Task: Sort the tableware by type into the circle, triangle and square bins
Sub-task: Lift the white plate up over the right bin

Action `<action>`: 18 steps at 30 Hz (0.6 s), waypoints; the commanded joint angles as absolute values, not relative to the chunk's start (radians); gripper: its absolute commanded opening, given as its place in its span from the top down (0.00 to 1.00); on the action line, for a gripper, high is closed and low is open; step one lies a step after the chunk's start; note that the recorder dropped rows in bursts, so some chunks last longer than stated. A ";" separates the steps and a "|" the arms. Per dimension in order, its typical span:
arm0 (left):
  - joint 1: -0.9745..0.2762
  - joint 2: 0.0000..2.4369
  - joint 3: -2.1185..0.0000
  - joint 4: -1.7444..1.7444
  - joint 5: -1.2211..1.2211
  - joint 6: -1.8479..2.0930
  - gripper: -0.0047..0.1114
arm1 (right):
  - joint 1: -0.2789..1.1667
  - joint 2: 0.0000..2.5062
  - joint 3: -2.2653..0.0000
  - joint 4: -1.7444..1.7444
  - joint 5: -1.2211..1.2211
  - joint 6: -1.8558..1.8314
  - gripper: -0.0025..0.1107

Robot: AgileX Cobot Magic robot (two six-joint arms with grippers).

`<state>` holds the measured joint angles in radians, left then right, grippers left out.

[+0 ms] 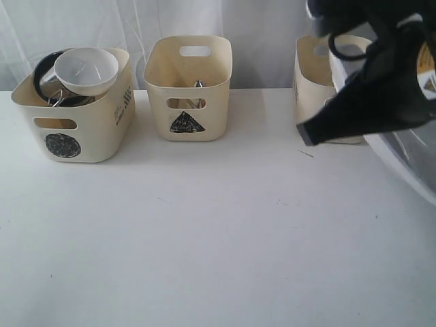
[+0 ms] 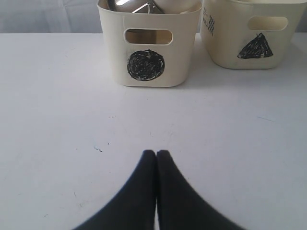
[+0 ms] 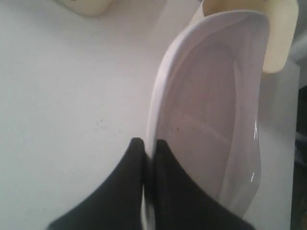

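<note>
Now the right gripper (image 3: 147,141) is pinching the rim of the plate (image 3: 211,120), one finger on each face. It holds the plate clear of the bench (image 1: 204,238) at 3 o'clock in the exterior view, right by the third bin (image 1: 310,75) at 2 o'clock. That bin's mark is hidden, but I judge it to be the square one and the plate's home.

To do this step well, the pinch should stay firm while the plate is turned on edge and centred over the mouth. The plate looks about as wide as the bin, so it probably fits only edgewise. Any scrape on the wall could shove the light bin along. The gripper should let go only once the lower edge rests inside.

The plate is white, glossy and squarish with rounded corners. It has a shallow raised rim that catches small highlights. It looks smooth, so probably slippery.

The left gripper (image 2: 156,153) is pressed together and empty, high over the bench facing the circle bin (image 2: 148,62). That bin sits at 10 o'clock and holds a white bowl (image 1: 85,68) atop steel ware (image 1: 48,78). The triangle bin (image 1: 187,102) is at 12 o'clock.
</note>
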<state>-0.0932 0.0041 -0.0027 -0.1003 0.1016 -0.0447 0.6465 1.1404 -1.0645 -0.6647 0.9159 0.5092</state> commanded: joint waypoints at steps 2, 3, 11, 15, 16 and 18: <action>-0.093 0.000 0.000 -0.100 0.098 -0.047 0.96 | 0.614 1.218 -1.194 -0.772 0.851 0.496 0.98; -0.093 0.000 0.000 -0.100 0.098 -0.047 0.96 | 0.602 1.236 -1.212 -0.780 0.842 0.493 0.98; -0.093 0.000 0.000 -0.100 0.098 -0.047 0.96 | 0.495 1.354 -1.307 -0.844 0.651 0.471 0.98; -0.093 0.000 0.000 -0.100 0.098 -0.047 0.96 | 0.441 1.413 -1.348 -0.861 0.558 0.467 0.98; -0.093 0.000 0.000 -0.100 0.098 -0.047 0.96 | 0.426 1.426 -1.356 -0.868 0.538 0.467 0.98; -0.093 0.000 0.000 -0.100 0.098 -0.047 0.96 | 0.396 1.461 -1.381 -0.873 0.491 0.443 0.98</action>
<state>-0.0932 0.0041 -0.0027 -0.1003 0.1016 -0.0447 0.4377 1.4323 -1.3446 -0.8111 0.5826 0.4839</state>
